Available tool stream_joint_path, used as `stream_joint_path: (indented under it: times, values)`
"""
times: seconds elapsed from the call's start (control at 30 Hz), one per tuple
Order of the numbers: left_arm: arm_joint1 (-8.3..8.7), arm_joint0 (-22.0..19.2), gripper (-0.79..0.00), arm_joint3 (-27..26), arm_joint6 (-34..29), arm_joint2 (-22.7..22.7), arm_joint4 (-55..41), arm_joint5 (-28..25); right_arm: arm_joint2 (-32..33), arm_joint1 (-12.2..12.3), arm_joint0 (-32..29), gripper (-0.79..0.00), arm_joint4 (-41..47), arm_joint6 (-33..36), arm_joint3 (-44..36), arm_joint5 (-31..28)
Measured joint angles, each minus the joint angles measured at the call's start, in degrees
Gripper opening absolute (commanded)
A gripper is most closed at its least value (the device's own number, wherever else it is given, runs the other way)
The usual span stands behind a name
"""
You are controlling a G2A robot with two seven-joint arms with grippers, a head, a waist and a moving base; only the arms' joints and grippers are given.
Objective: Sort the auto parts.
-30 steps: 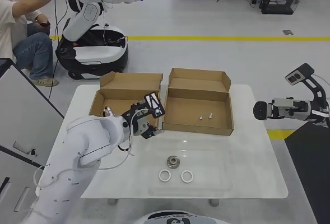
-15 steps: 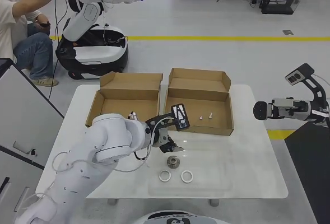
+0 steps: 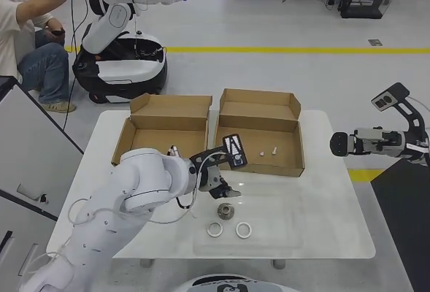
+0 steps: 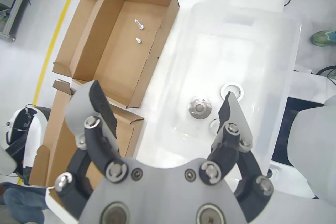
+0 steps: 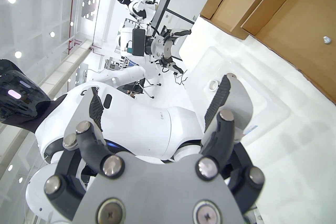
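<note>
Grey metal flanged disc (image 3: 224,212) lies in the clear plastic tray (image 3: 295,219); the left gripper (image 4: 162,90), fingers (image 4: 101,104) spread and empty, has swung over from the left cardboard box (image 3: 156,137), so a pick seems next.

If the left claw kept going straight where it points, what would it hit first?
Probably the box-side edge of the clear tray, just ahead of the open left gripper; depth is hard to judge.
</note>
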Motion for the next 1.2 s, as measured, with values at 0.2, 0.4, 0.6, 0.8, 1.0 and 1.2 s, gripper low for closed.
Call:
stream_joint_path:
  times: [0.2, 0.4, 0.6, 0.8, 1.0, 1.2]
  values:
    - [-1.89, -9.3, 0.000, 3.4, -11.8, 10.2, -8.6, 5.8, 0.0, 0.0, 0.0, 0.000, 0.0, 0.0, 0.0, 0.0]
    - [-6.46, -22.9, 0.000, 11.4, -16.1, 21.6, -19.6, 13.9, 0.0, 0.0, 0.0, 0.000, 0.0, 0.0, 0.0, 0.0]
    - [-9.70, -28.4, 0.000, 18.0, -16.0, 29.2, -20.2, 17.8, 0.0, 0.0, 0.0, 0.000, 0.0, 0.0, 0.0, 0.0]
    - [-11.67, -29.3, 0.000, 20.6, -13.9, 33.4, -18.9, 19.9, 0.0, 0.0, 0.0, 0.000, 0.0, 0.0, 0.0, 0.0]
    - [-11.83, -29.5, 0.000, 20.4, -13.3, 33.7, -18.3, 19.3, 0.0, 0.0, 0.0, 0.000, 0.0, 0.0, 0.0, 0.0]
    - [-11.82, -29.4, 0.000, 20.3, -13.3, 33.9, -18.0, 19.2, 0.0, 0.0, 0.0, 0.000, 0.0, 0.0, 0.0, 0.0]
